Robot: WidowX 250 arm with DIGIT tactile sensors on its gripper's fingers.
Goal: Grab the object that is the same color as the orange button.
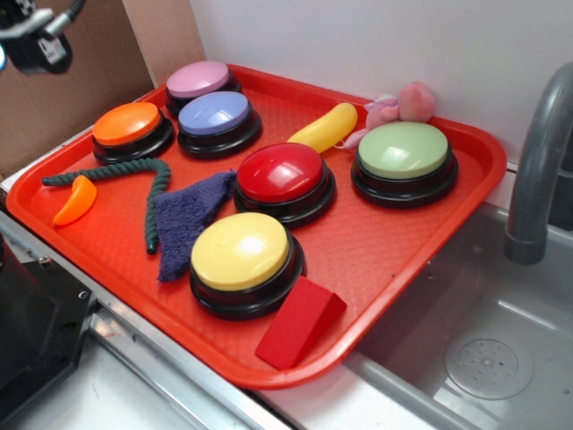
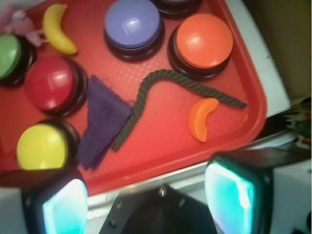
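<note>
One small orange wedge [image 1: 74, 201] lies on the red tray [image 1: 376, 260], at its left end, near the orange button [image 1: 132, 131]. The gripper [image 2: 148, 195] hovers apart, jaws released.

No text, label, brand, number or sign can be read in either view; the buttons' tops and the tray [image 1: 466, 170] are plain.

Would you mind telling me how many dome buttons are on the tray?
6. Pink button at the back, blue before it, orange button at left, red mid-tray, green at right, yellow in front. None looks hidden.
</note>
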